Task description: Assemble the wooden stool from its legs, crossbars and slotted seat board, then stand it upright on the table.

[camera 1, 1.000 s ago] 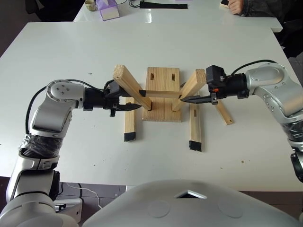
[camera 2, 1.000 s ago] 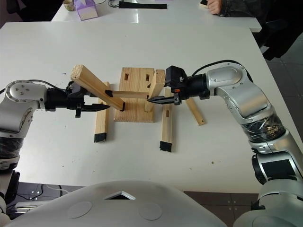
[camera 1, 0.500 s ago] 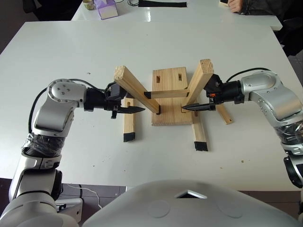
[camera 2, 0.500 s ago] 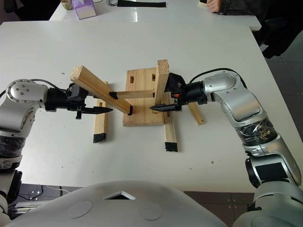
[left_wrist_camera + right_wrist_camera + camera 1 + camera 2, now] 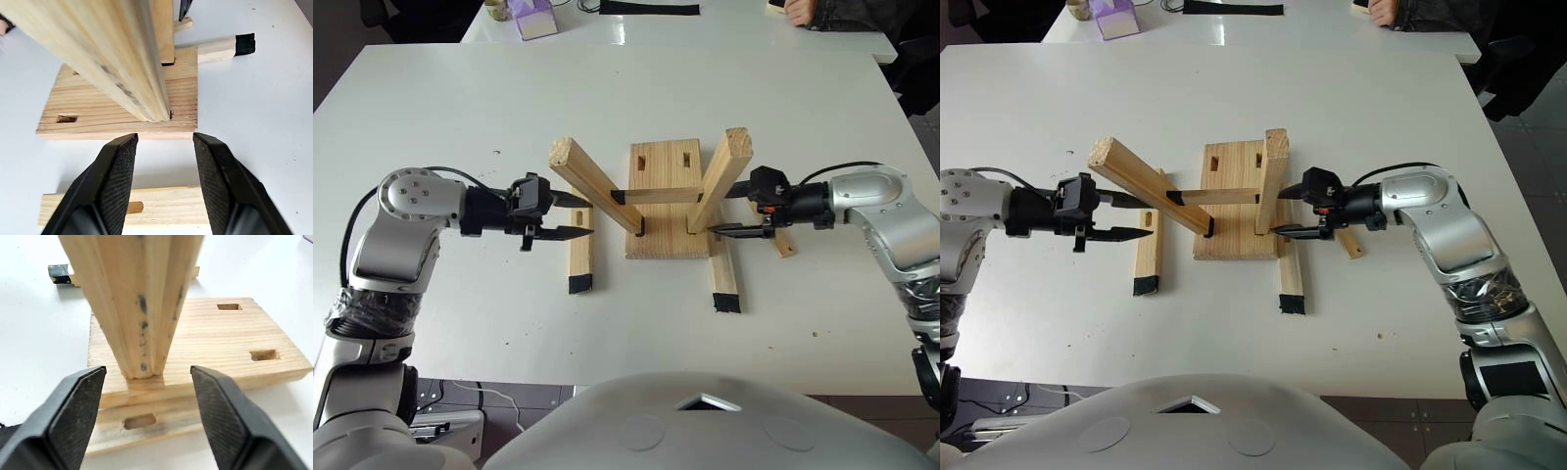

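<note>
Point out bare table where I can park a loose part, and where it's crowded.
Bare: the far strip of the white table beyond the slotted wooden seat board, and the near strip between the black-tipped loose wooden legs and the front edge. Crowded: beside the board, where those legs, a thin crossbar, the left gripper and the right gripper sit.

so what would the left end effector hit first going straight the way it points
Most likely the foot of the leaning leg, where it enters the seat board. The open left end effector points straight at that joint; the board's edge lies close below, so which touches first is unclear.
</note>
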Tool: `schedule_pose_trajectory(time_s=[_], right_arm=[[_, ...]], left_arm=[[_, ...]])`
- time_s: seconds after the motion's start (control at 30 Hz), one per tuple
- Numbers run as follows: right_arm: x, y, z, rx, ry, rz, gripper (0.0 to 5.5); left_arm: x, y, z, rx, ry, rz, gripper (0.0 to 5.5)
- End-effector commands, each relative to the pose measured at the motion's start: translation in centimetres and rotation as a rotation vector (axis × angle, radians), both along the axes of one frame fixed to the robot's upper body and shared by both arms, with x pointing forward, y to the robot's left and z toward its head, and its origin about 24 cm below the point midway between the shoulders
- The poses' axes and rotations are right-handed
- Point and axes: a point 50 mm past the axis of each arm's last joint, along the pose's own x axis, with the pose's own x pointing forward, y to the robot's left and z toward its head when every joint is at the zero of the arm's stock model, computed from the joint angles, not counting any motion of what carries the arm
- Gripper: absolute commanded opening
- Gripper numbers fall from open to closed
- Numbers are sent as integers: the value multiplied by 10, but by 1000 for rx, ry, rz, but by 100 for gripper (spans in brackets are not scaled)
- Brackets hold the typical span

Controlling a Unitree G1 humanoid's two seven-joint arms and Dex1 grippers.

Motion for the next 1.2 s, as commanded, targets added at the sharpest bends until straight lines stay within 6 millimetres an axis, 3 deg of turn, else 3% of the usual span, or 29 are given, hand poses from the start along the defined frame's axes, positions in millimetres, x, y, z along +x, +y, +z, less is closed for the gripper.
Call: schedule_pose_trajectory(time_s=[0.03, 0.27, 0.43, 0.57, 0.73, 1.0, 1.2], right_arm=[[-7, -9, -10, -38, 14, -13, 318], [-17, -2, -49, -76, 94, -19, 318], [-21, -19, -75, -213, 94, -42, 318], [-16, -36, -76, -266, 69, -77, 318], [-20, -56, -76, -313, 74, -95, 318], [-27, -83, -75, -362, 85, -175, 318], [-36, -90, -75, -348, 99, -210, 318]], left_arm=[[-13, -2, -18, 13, 38, 16, 211], [-17, -13, -32, -23, 76, 6, 211], [-23, -17, -61, -20, 139, 45, 211], [-16, 0, -79, 33, 140, 162, 211], [-11, 21, -87, 68, 128, 251, 211], [-9, 25, -89, 67, 120, 280, 211], [-4, 26, -85, 20, 122, 329, 211]])
